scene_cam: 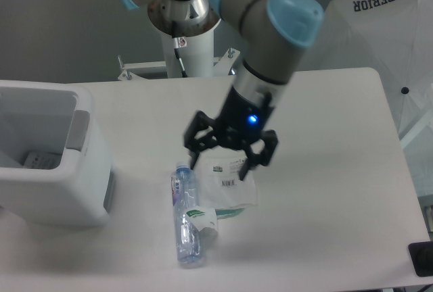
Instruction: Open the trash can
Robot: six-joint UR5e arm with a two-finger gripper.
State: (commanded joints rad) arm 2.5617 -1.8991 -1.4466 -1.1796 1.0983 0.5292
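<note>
The trash can [57, 163] was a large white boxy bin with rounded corners, standing at the left edge of the table [325, 136] and cut off by the picture's left side. Its top stood open, so the pale inner walls showed down to the bottom. A grey strip [79, 130] ran along the right rim, and a grey panel [109, 190] sat low on the right side wall. Inside, low against the left part, lay something light with faint markings; what it was could not be told.

The gripper [226, 163] hung over the middle of the table, well apart from the trash can, its two black fingers spread wide and holding nothing, a blue light glowing on its body. Under it lay a clear plastic packet [230, 184] with printed labels. Just left of the packet a clear plastic bottle [186, 221] lay on its side, reaching toward the table's near edge, a white and green wrapper against its middle.
</note>
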